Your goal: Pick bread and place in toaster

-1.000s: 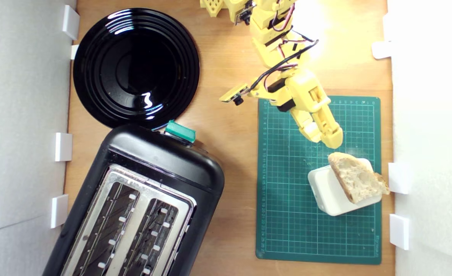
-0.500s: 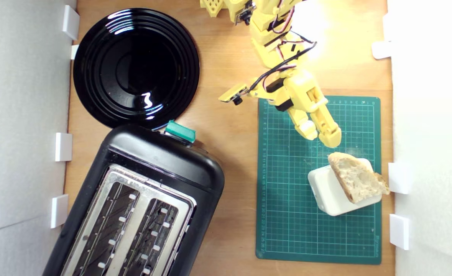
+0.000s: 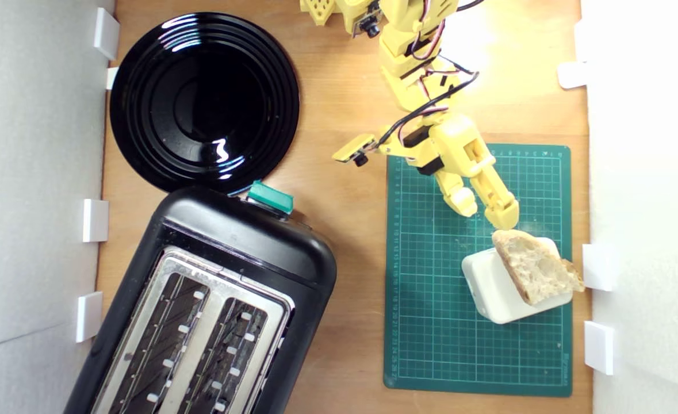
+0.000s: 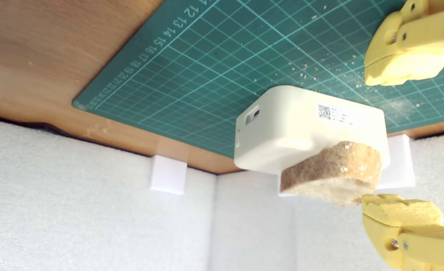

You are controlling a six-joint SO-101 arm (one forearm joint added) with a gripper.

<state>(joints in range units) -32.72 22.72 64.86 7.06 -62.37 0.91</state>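
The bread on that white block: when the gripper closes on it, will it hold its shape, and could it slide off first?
The bread shows an open, holey crumb, so it is probably light and may crush under a hard squeeze. Its crust looks firmer, likely the better grip. It overhangs the white block, so a nudge from the open gripper could tip it off.

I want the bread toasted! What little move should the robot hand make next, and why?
Probably ease forward so the open gripper straddles the bread, then close. Its fingers are spread just short of the slice, which lies on the white block, not yet held.
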